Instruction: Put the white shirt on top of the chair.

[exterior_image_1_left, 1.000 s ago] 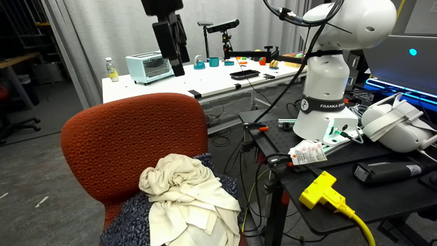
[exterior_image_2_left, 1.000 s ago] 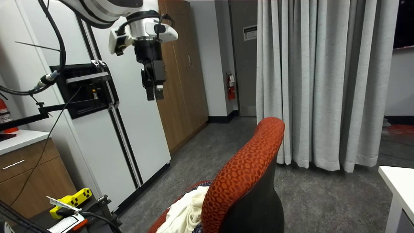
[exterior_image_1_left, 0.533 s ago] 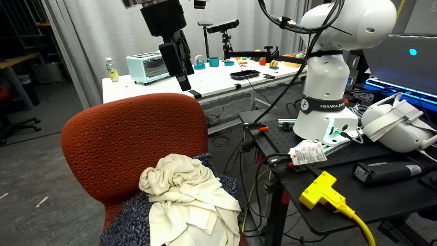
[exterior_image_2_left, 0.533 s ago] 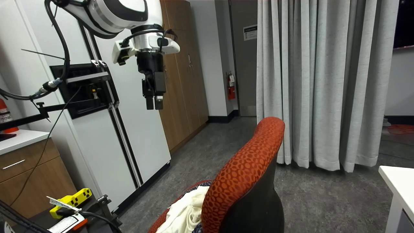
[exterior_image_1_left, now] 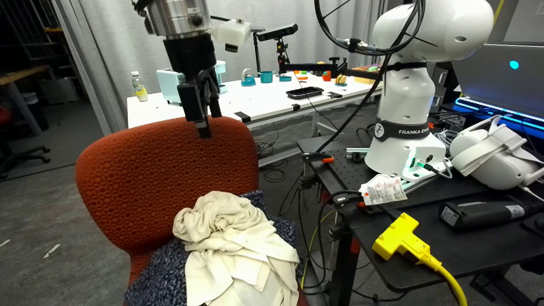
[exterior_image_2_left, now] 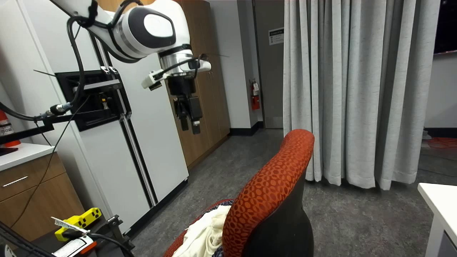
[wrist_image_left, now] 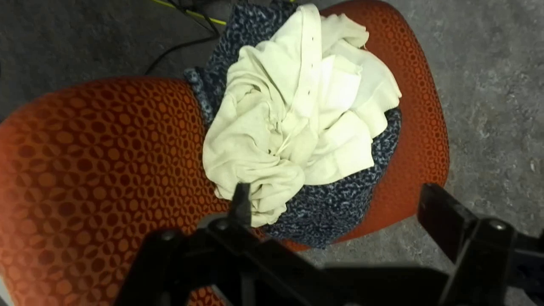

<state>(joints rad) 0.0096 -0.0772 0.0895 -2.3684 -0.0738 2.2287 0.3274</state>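
The white shirt (exterior_image_1_left: pixel 238 242) lies crumpled on the seat of the red-orange chair (exterior_image_1_left: pixel 165 170), on top of a dark blue speckled cloth (exterior_image_1_left: pixel 155 274). In an exterior view the chair's backrest (exterior_image_2_left: pixel 271 178) hides part of the shirt (exterior_image_2_left: pixel 205 232). My gripper (exterior_image_1_left: pixel 210 122) is open and empty, above the seat. It also shows in an exterior view (exterior_image_2_left: pixel 190 127), higher than the backrest. In the wrist view its fingers (wrist_image_left: pixel 333 191) stand wide apart. The shirt (wrist_image_left: pixel 272 127) is below them, mostly beyond the fingertips, and apart from the gripper.
A black table (exterior_image_1_left: pixel 425 250) with the robot base, a yellow power splitter (exterior_image_1_left: pixel 399 238) and clamps stands beside the chair. A white table (exterior_image_1_left: pixel 263 102) with a toy oven (exterior_image_1_left: pixel 170 85) is behind the backrest. Cables hang between chair and black table.
My gripper has come down towards the chair in both exterior views, lately also shifting sideways. The fingers stay apart. The shirt, cloth and chair have not moved.
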